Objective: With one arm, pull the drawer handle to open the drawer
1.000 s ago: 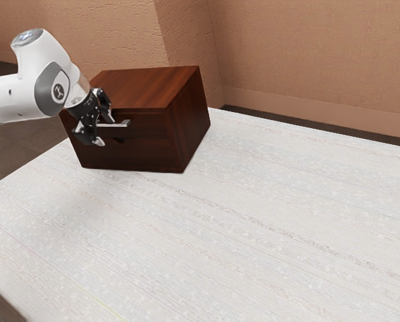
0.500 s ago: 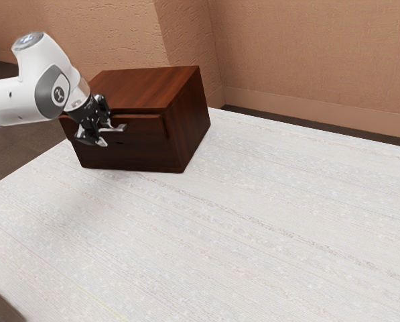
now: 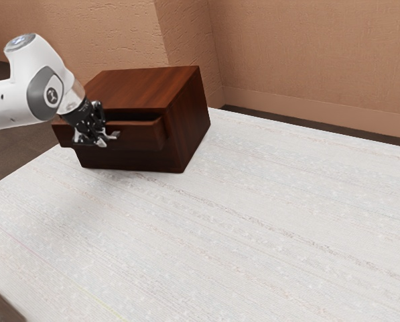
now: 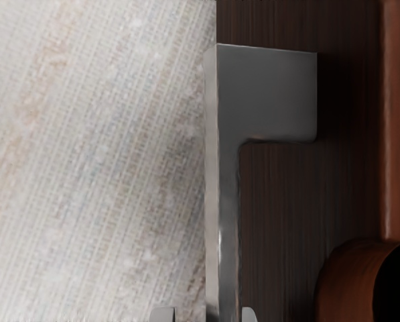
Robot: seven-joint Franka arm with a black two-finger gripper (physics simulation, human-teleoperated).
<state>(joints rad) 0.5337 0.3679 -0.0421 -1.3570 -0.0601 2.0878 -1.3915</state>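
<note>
Status, exterior view: the cabinet, a dark red-brown wood box, sits on the desk at about 10 o'clock of the frame, near the desk's far edge. The tan wall is behind it and the dark floor is off the desk at 9 o'clock.

The drawer is partly open. Its front stands proud of the cabinet face, with a dark gap showing along the top edge. The rest of the drawer is inside the cabinet, and I can't see how deep it runs.

The arm, white, comes in from 9–10 o'clock. The gripper is at the 9 o'clock end of the drawer front, around the handle, a small grey metal piece sticking out from the front. The gripper body covers most of it from this angle.

Wrist view: the handle is a grey metal bar with a square mounting tab at its far end, standing off the dark drawer front. The fingertips are on either side of the bar at its near end, but the jaws aren't closed on it. The pale wood-grain desk is visible past the handle on the side away from the drawer. There's a lighter orange-brown strip of wood beyond the drawer front, and I can't tell which part it is.
</note>
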